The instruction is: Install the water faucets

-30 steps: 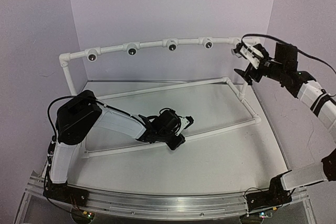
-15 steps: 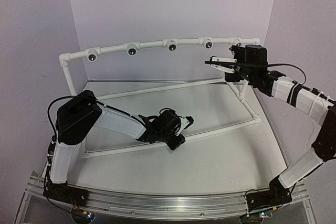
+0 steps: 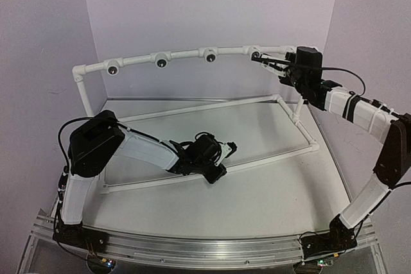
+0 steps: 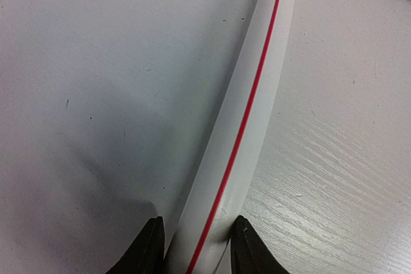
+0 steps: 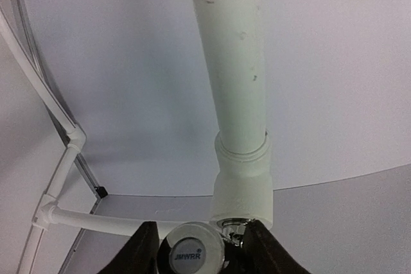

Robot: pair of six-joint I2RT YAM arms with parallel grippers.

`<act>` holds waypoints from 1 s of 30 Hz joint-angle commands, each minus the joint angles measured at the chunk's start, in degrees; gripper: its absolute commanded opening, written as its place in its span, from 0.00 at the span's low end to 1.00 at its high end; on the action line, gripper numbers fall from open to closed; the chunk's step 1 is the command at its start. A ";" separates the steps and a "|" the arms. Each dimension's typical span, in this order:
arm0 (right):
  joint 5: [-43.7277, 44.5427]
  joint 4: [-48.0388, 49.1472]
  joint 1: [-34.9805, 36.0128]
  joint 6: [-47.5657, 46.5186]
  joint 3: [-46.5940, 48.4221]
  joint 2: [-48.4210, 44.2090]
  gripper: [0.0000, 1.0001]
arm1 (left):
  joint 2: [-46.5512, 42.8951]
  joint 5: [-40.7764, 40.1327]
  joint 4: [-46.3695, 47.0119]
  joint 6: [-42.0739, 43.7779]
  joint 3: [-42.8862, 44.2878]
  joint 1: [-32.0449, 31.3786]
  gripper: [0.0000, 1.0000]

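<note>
Right wrist view has the water faucet (image 5: 191, 256) at its bottom edge, right between the two dark fingers of the right claw (image 5: 201, 239). Its round silver cap faces the camera, just below and left of the white pipe fitting (image 5: 243, 200) that ends a thick white pipe section (image 5: 234, 75). A bit of shiny metal shows between the cap and the fitting. The fingers flank the faucet closely on either side, but I cannot tell whether they actually press on it. On the cap a round label reads "JMWRR" in dark letters. Seen from the top external view, that claw is up at the right end of the raised pipe rail (image 3: 186, 53), beside the last of its round fittings and well above the desk (image 3: 257, 190). Left wrist view shows the left claw (image 4: 196, 229) clamped on a white pipe (image 4: 257, 94) lying on the desk, one dark finger touching each side; a thin red line runs along that pipe
</note>
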 commanded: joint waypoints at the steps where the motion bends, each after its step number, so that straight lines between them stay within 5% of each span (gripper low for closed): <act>1: 4.17 2.98 -0.41 6.98 3.74 0.93 0.36 | 9.19 4.74 -23.46 -6.90 -7.05 -1.40 0.00; 8: 4.65 0.98 -0.62 31.49 6.52 -0.58 0.07 | 9.29 4.83 -23.85 -6.89 -6.57 -1.40 0.00; 10: 1.24 -2.92 -2.04 49.21 7.27 -2.55 0.00 | 9.50 4.83 -24.05 -6.85 -6.37 -1.40 0.00; 17: -18.51 -11.45 -17.60 103.71 5.12 -5.74 0.00 | 9.62 4.89 -24.33 -6.76 -6.15 -1.41 0.00; 24: -35.50 -9.55 -29.04 140.18 -3.41 -4.59 0.00 | 9.30 4.80 -23.98 -7.00 -6.59 -1.40 0.00; 30: -48.58 5.82 -30.68 167.78 -13.56 -0.08 0.00 | 9.22 4.66 -23.72 -7.11 -6.87 -1.41 0.00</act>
